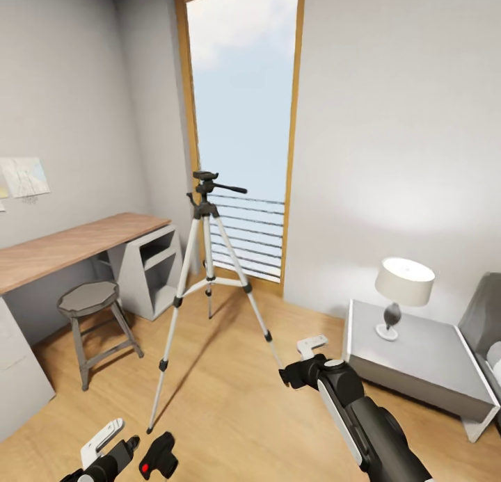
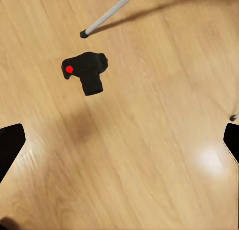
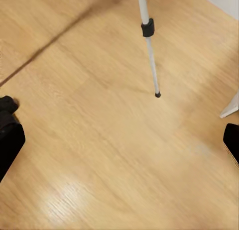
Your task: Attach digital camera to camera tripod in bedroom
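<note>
Tripod (image 1: 207, 273) stands upright on the plank floor (image 1: 229, 405) before the tall window (image 1: 243, 120), legs spread, no camera on its head. Camera (image 1: 158, 456) lies on the floor near the tripod's front leg foot, red button up. Left claw (image 1: 115, 444) hovers just beside the camera, jaws wide, empty. Right claw (image 1: 306, 360) is raised near another tripod leg, jaws apart, empty.

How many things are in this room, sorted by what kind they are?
Cameras: 1, the digital camera on the floor.
Tripods: 1, the camera tripod.
Stools: 1, the grey stool.
Desks: 1, the wooden desk.
Lamps: 1, the lamp.
Nightstands: 1, the grey nightstand.
Total: 6.
</note>
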`<state>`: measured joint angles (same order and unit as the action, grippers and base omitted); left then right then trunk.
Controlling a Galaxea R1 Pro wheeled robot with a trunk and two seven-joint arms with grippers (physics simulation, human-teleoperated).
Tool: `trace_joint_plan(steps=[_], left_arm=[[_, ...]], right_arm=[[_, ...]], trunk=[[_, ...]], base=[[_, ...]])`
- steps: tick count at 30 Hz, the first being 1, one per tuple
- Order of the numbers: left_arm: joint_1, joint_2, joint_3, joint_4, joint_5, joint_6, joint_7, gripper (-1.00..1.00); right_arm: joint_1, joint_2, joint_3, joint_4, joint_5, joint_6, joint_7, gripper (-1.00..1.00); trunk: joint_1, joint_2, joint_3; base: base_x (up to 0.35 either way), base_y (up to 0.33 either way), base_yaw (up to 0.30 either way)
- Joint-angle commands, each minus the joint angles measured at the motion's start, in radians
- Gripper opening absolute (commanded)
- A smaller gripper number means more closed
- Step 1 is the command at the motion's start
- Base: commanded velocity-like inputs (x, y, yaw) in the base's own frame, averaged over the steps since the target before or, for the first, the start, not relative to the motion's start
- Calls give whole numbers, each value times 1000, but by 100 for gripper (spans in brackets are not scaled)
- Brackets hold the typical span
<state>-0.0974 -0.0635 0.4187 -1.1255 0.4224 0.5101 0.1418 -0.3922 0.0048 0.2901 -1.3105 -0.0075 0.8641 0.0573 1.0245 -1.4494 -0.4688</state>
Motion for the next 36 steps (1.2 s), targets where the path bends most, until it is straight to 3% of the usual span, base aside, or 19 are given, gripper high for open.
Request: trace_joint_plan(steps=[1,23,28,36], left_arm=[[-1,-1,2,-2,11,5,7,100],[-1,-6,3,0,13,-27,30,100],[-1,-7,3,0,40,-35,47,100],[-1,-6,2,0,132,-39,68,100]], right_arm=[[-1,0,0,-1,0,4,2,100],[0,-4,0,-5,0,5,9,100],[1,-5,-1,-10,0,6,20,100],[5,-6,-2,-16,0,6,27,100]], trunk=[[0,-1,-1],[0,-1,-1],[0,-1,-1],[0,-1,-1]], base=[[279,-211,250],[255,-238,250],[229,-262,249],[213,-271,244]])
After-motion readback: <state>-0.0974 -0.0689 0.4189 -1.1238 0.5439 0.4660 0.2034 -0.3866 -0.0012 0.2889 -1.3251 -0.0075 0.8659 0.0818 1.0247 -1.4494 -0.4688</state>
